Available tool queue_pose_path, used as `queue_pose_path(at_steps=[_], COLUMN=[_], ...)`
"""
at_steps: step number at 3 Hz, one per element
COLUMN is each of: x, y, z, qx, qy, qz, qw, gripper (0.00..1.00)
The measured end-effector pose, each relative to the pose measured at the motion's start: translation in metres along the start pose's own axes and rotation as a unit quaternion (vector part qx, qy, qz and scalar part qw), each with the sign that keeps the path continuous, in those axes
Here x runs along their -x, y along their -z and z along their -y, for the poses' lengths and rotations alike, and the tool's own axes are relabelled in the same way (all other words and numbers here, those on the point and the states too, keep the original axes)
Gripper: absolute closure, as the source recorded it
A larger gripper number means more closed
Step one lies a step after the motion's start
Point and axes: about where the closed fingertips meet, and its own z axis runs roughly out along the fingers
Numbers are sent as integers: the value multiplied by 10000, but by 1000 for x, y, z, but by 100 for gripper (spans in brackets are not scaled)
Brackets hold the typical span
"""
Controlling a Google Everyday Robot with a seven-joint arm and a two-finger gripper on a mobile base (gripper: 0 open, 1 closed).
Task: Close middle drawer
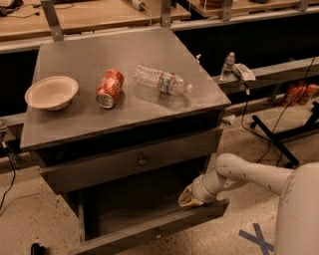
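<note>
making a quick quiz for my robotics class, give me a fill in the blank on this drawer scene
On the cabinet top, the bowl sits on the picture's ___ side of the soda can.
The water bottle lies on its ___.
The middle drawer is pulled ___.
The gripper is by that drawer's ___ end, as pictured.
Missing: left; side; out; right.

Speckled floor (27, 221), wooden benches (99, 12), blue tape (256, 239)
</note>
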Motion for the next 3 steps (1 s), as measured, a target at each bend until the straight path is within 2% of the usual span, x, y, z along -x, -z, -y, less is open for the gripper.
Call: queue_pose_path(at_steps=[1,2,3], x=[15,27,27], y=[8,10,-6], z=[-7,1,12], qx=[-103,-141,-3], qy=[303,543,589], qz=[149,166,75], qw=[9994,9983,9982], gripper=[100,100,100])
